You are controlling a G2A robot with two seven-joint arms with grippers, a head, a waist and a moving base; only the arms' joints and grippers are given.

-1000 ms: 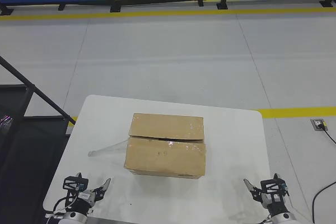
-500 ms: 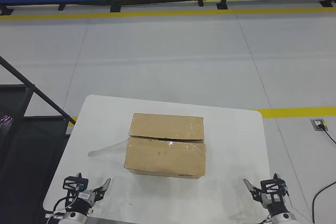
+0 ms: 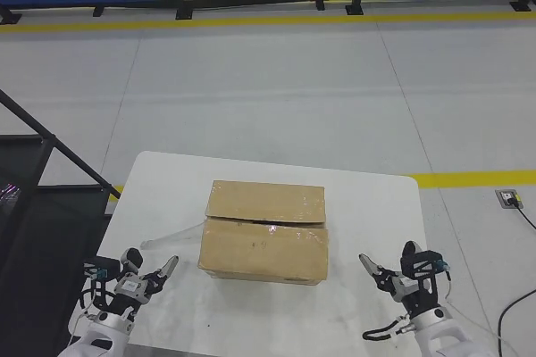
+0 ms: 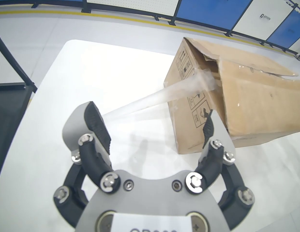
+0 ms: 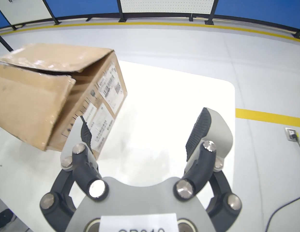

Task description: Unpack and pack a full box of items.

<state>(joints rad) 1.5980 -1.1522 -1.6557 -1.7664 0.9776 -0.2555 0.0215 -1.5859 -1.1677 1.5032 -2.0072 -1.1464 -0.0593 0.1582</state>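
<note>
Top view: left gripper (image 3: 150, 265) hovers over the table (image 3: 375, 205), off the left near corner of the box (image 3: 264, 230) and apart from it. Its fingers are spread wide with nothing between them.

A clear tape strip (image 3: 171, 237) trails from the box's left end across the tabletop toward that gripper. In the left wrist view the strip comes off the top seam at the box's end face and passes close by one finger pad (image 4: 96, 124). Contact there cannot be told.

The box sits mid-table with its flaps folded down. A dark gap shows along the top seam, and the flap edges are slightly lifted at both ends. Its right end face carries printed labels.

Right gripper (image 3: 388, 259) hovers off the box's right near corner, not touching it. Its fingers are spread wide and empty.
</note>
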